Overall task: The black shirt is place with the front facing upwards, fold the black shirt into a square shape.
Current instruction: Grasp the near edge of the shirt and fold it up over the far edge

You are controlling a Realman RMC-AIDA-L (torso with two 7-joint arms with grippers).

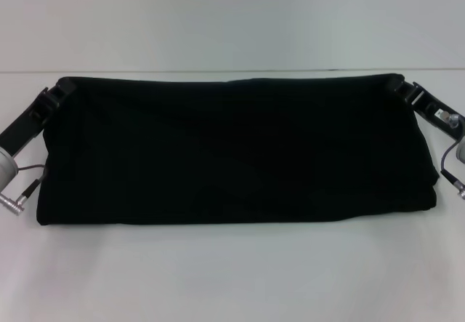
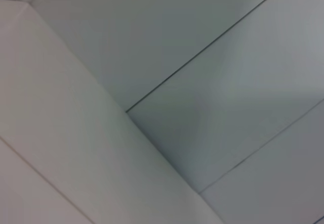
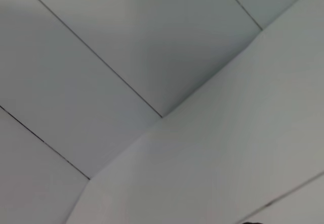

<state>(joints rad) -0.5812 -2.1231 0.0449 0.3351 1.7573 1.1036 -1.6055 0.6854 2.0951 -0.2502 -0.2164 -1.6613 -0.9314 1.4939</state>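
While the left gripper pinched the far left corner of the black shirt, we saw the garment stretched as a wide folded band across the white worktop, near its far edge. At the far right corner, the right gripper likewise clamped the fabric.

the black shirt lies folded in a wide band across the table. the left gripper sits at its far left corner, the right gripper at its far right corner.
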